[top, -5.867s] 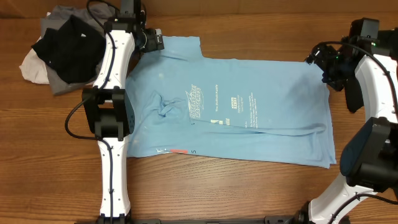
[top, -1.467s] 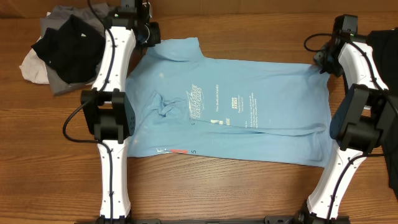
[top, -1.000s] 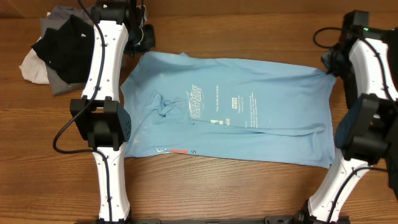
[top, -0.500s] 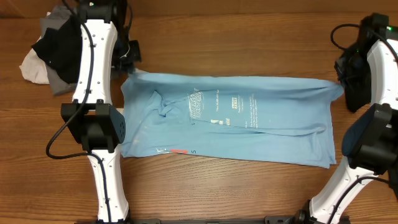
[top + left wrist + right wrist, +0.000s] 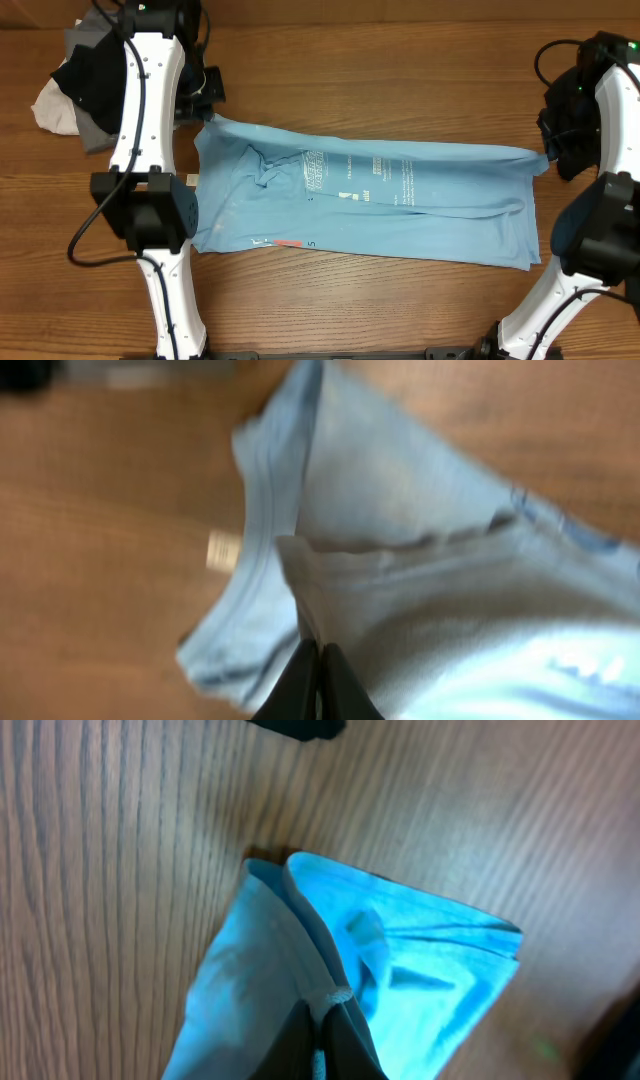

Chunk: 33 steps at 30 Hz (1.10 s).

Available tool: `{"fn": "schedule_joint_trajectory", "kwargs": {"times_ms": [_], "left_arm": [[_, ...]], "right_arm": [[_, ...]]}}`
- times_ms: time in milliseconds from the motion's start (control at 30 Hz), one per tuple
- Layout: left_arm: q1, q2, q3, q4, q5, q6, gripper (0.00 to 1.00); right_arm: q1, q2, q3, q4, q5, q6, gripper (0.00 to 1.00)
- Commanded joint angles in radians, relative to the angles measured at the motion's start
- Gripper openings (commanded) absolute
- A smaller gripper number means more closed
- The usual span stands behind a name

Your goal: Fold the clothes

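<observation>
Left gripper (image 5: 207, 113), just right of the black/grey garment pile (image 5: 85, 90), was clamped on the far-left corner of the sky-blue T-shirt (image 5: 400, 215), which lay across the table (image 5: 380, 300), far edge raised & partway over toward the near hem. Right gripper (image 5: 547, 155) pinched the far-right corner. Best approach, imo, was to keep both arms level & in step, edge taut, then land it square on the near hem.

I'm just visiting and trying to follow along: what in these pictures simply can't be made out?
Overhead: the lettering on the light blue T-shirt is too small to read.
Overhead: the left arm covers part of the pile of dark and grey garments; the count is unclear.
Left wrist: blur smears the shirt's hem and a small white tag.
Overhead: each arm's dark wrist hides its jaws.
</observation>
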<state>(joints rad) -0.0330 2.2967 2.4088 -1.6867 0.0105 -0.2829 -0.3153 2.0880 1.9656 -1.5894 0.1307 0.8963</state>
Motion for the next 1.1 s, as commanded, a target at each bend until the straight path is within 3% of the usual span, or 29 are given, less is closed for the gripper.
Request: {"fn": "schedule_joint_trajectory", "kwargs": {"times_ms": [0, 367, 533, 767, 900, 1067], "left_arm": [[-0.011, -0.107, -0.111, -0.003, -0.008, -0.013, 0.04], [-0.019, -0.141, -0.301, -0.003, -0.045, -0.014, 0.04], [-0.022, -0.161, -0.391, -0.003, -0.153, -0.089, 0.04], [-0.022, -0.206, -0.517, -0.003, -0.165, -0.103, 0.04], [-0.021, -0.232, -0.572, -0.004, -0.252, -0.161, 0.04], [-0.020, -0.236, -0.611, -0.004, -0.230, -0.135, 0.04]], "right_arm": [[-0.005, -0.086, 0.024, -0.030, 0.011, 0.013, 0.04], [-0.006, -0.111, -0.095, -0.028, 0.060, 0.018, 0.04], [-0.006, -0.111, -0.181, 0.018, 0.061, 0.020, 0.04], [-0.016, -0.121, -0.289, 0.048, 0.079, 0.077, 0.04], [-0.039, -0.153, -0.322, 0.062, 0.092, 0.077, 0.04], [-0.082, -0.186, -0.323, 0.069, 0.098, 0.009, 0.04]]}}
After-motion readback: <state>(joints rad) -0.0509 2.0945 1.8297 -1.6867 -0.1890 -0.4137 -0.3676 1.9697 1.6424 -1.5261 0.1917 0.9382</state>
